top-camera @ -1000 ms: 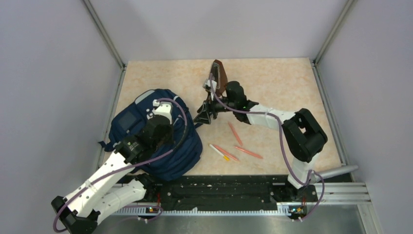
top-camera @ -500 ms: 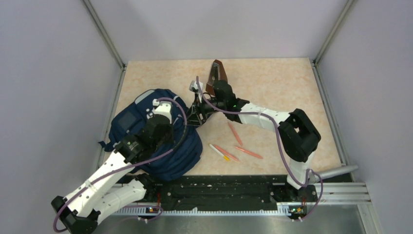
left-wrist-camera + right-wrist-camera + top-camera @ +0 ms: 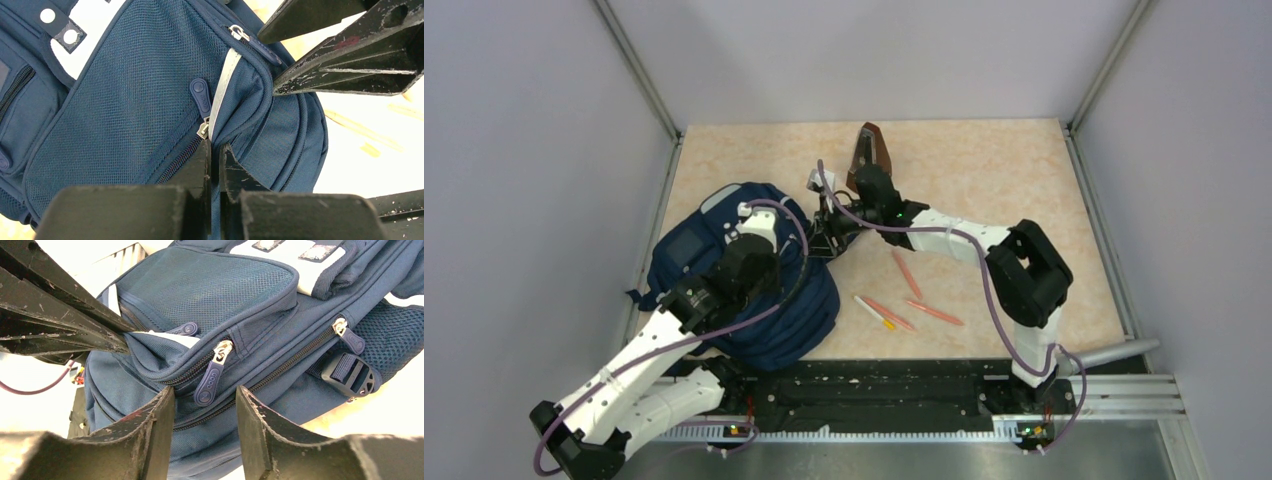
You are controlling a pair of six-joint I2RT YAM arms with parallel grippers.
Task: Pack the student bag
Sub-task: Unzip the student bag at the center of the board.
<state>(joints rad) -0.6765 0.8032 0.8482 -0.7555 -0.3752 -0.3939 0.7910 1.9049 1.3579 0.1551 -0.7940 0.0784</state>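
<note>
The student bag (image 3: 724, 285), navy with a light-grey stripe, lies at the table's left. My left gripper (image 3: 796, 252) rests on it; in the left wrist view the gripper (image 3: 215, 150) is shut on the bag's fabric (image 3: 125, 100) at the grey stripe (image 3: 222, 85), beside a zipper pull (image 3: 200, 97). My right gripper (image 3: 824, 235) is open at the bag's right edge. In the right wrist view the right gripper (image 3: 205, 389) stands with its jaws apart on either side of a blue zipper pull (image 3: 211, 382), not closed on it. The bag's zippers (image 3: 295, 357) look shut.
Several orange pens (image 3: 906, 272) and a white-and-yellow pen (image 3: 874, 312) lie on the table right of the bag. A dark brown pouch-like object (image 3: 869, 150) stands behind the right gripper. Grey walls enclose the table on three sides.
My right gripper has moved left to the bag's right edge. The left arm and the bag have not moved.
</note>
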